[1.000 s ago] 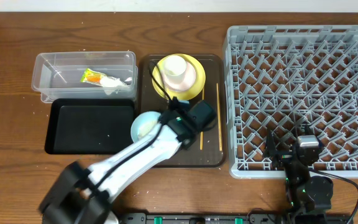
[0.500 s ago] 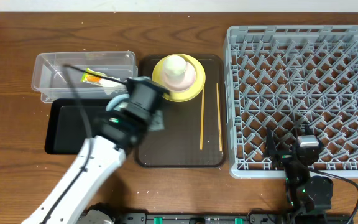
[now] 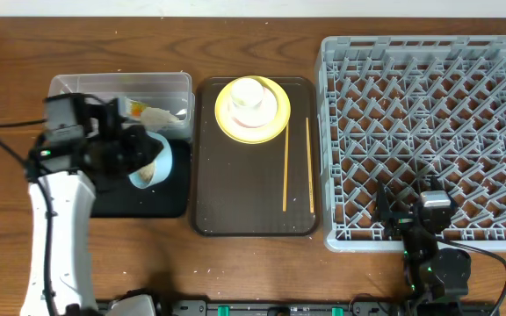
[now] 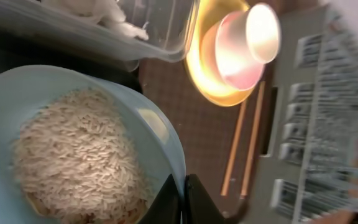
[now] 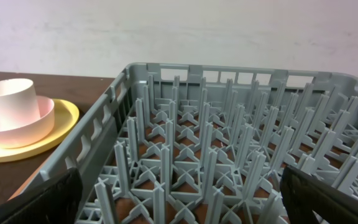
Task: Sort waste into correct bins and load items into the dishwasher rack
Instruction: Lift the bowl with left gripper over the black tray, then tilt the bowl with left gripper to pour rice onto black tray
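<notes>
Pinching the near rim of the light blue bowl [image 4: 55, 78], my left jaws hold it tilted above the right half of the black tray [image 3: 148, 204], with rice [image 4: 79, 149] heaped inside. The pour I expect next depends on that: tray directly below, clear tub [image 3: 60, 92] with a crumpled white wrapper [image 3: 161, 114] just beyond, close enough to catch stray grains. Farther right, the brown serving tray [image 3: 235, 197] carries the yellow plate [image 3: 275, 127], white cup [image 3: 249, 92] and chopsticks [image 3: 285, 167]. My right jaws, spread, sit idle at the dishwasher rack [image 3: 429, 132].
</notes>
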